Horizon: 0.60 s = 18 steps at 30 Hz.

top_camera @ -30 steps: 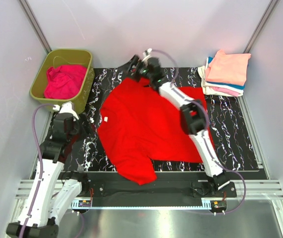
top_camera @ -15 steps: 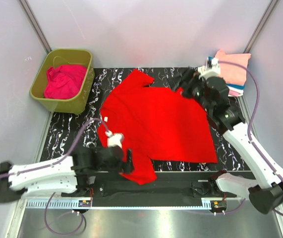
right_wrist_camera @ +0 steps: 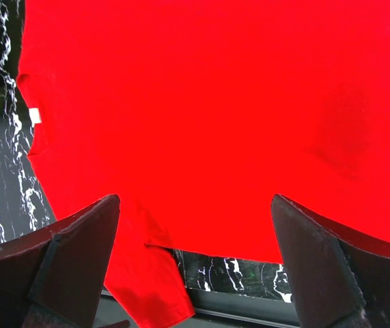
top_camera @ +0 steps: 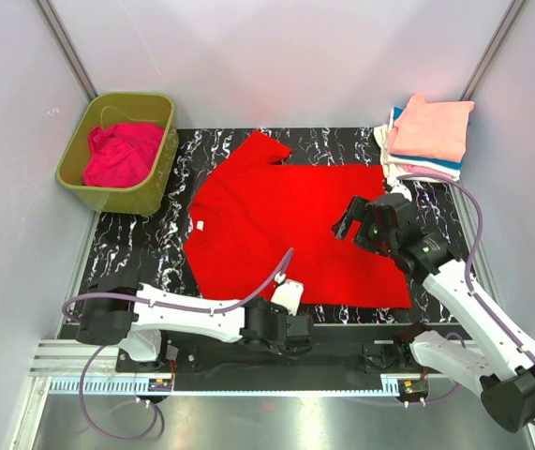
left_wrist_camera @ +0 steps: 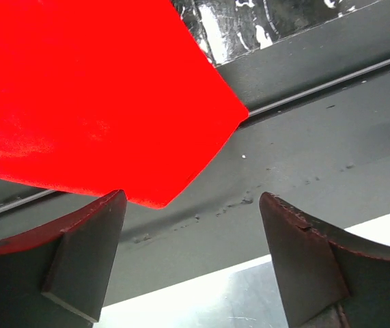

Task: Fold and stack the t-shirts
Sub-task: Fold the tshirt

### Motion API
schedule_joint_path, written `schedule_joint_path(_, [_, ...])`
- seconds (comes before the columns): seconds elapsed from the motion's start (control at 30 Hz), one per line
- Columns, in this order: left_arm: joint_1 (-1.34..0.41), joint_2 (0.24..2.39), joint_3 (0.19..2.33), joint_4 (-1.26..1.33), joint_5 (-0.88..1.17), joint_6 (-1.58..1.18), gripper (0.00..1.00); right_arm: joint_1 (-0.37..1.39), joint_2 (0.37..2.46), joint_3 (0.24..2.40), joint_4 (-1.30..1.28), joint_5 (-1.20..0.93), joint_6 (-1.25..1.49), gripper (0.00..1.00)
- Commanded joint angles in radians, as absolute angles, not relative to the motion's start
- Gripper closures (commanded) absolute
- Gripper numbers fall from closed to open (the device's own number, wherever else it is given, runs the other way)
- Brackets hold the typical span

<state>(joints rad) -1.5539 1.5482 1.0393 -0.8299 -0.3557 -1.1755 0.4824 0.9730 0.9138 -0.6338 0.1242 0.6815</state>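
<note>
Top external view: left arm [top_camera: 183,314] stretched low along the near edge, left gripper [left_wrist_camera: 191,200] spread empty at 6 o'clock; right gripper [right_wrist_camera: 195,201] gapes over one red t-shirt [top_camera: 276,225], centre. One magenta t-shirt [top_camera: 122,155] in the 10 o'clock tub [top_camera: 167,141]; one folded stack [top_camera: 431,131], 1 o'clock.

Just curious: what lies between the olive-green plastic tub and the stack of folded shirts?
A bright red cloth t-shirt, spread on the black marbled mat; top view shows it.

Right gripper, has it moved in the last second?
Yes. The right gripper has swung from the mat's far edge toward the near side and rightward, now over the red t-shirt, below the folded stack.
</note>
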Motion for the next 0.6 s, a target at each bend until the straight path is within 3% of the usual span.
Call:
schedule_joint_path(0.0, [-1.56, 1.551, 1.068, -0.851, -0.402, -1.149, 0.18, 0.483, 0.942, 0.916, -0.673, 0.17, 0.681, 0.0])
schedule_joint_path(0.43, [-1.56, 1.683, 1.088, -0.931, -0.397, -1.072, 0.25, 0.483, 0.927, 0.85, -0.684, 0.167, 0.68, 0.0])
schedule_joint_path(0.57, [-1.56, 1.712, 1.085, -0.956, -0.436, -1.068, 0.34, 0.483, 0.919, 0.835, -0.687, 0.17, 0.676, 0.0])
